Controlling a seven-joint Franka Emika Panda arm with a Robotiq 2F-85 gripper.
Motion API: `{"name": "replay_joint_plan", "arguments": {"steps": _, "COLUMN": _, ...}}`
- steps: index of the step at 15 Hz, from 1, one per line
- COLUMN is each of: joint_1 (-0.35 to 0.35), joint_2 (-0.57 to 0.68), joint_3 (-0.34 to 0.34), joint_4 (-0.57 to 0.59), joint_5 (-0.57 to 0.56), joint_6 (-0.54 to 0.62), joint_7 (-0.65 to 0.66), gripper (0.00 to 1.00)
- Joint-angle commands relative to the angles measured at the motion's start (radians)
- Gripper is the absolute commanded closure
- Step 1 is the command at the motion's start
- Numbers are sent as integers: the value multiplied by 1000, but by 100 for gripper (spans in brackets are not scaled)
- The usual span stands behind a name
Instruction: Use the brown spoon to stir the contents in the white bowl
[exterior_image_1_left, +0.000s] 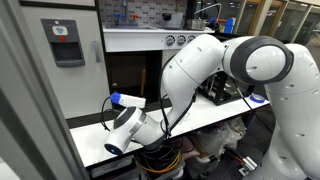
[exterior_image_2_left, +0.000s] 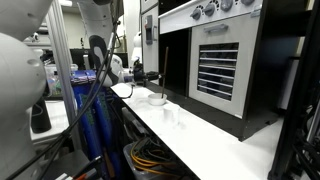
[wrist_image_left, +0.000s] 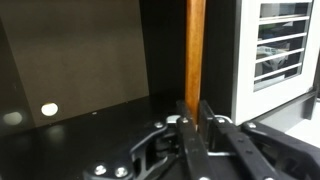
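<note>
In the wrist view my gripper (wrist_image_left: 196, 118) is shut on the brown spoon (wrist_image_left: 196, 50). Its orange-brown handle runs straight up from between the jaws to the frame's top edge, and its head is out of view. In an exterior view the gripper (exterior_image_2_left: 141, 75) is small and dark, left of and a little above the white bowl (exterior_image_2_left: 157, 99) on the white table (exterior_image_2_left: 210, 140). The spoon is visible there as a thin brown stick. The contents are too small to tell. In the exterior view filled by the arm, the wrist (exterior_image_1_left: 125, 128) hangs over the table, and the bowl is hidden.
A dark oven cavity (wrist_image_left: 80, 60) with a glossy black floor fills the wrist view, with a white oven front with vent slats (wrist_image_left: 285, 45) at the right. A small pale cup (exterior_image_2_left: 172, 114) stands next to the bowl. The oven unit (exterior_image_2_left: 215, 65) stands behind the table. Cables (exterior_image_2_left: 150, 155) hang below.
</note>
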Motion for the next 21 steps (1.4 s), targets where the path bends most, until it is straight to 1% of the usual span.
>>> {"name": "replay_joint_plan", "arguments": {"steps": 1, "joint_1": -6, "joint_2": -26, "joint_3": -10, "joint_4": -35, "joint_5": -47, "joint_6": -2, "joint_7": 15, "gripper": 97}}
{"name": "replay_joint_plan", "arguments": {"steps": 6, "joint_1": -4, "joint_2": -27, "joint_3": -17, "joint_4": -36, "joint_5": -101, "joint_6": -3, "joint_7": 11, "gripper": 97}}
{"name": "replay_joint_plan", "arguments": {"steps": 11, "joint_1": -2, "joint_2": -24, "joint_3": -15, "joint_4": -38, "joint_5": -126, "joint_6": 2, "joint_7": 8, "gripper": 97}}
{"name": "replay_joint_plan", "arguments": {"steps": 21, "joint_1": 2, "joint_2": -11, "joint_3": 1, "joint_4": -75, "joint_5": -124, "joint_6": 14, "joint_7": 11, "gripper": 97}}
